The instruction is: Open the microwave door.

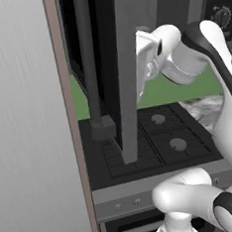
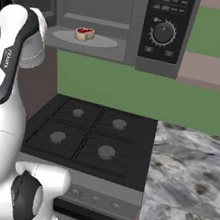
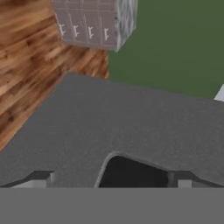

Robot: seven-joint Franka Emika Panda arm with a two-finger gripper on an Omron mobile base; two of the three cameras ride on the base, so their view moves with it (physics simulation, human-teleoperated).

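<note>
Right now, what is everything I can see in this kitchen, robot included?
microwave door: one, dark grey, swung open, edge-on over the stove's left side
handle: one, black bar, on the door
steak: one, red and pale, on the plate inside the microwave
plate: one, pale grey, microwave floor
control panel: one, black, right of the cavity
stove: one, black, four burners
counter: one, grey marble, right of stove
gripper: one, dark tips, against the door

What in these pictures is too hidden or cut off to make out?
- Tool: in the left base view the open door hides its tips; open or shut is unclear.
- Door in the hand view: too close, edges cut off.
</note>
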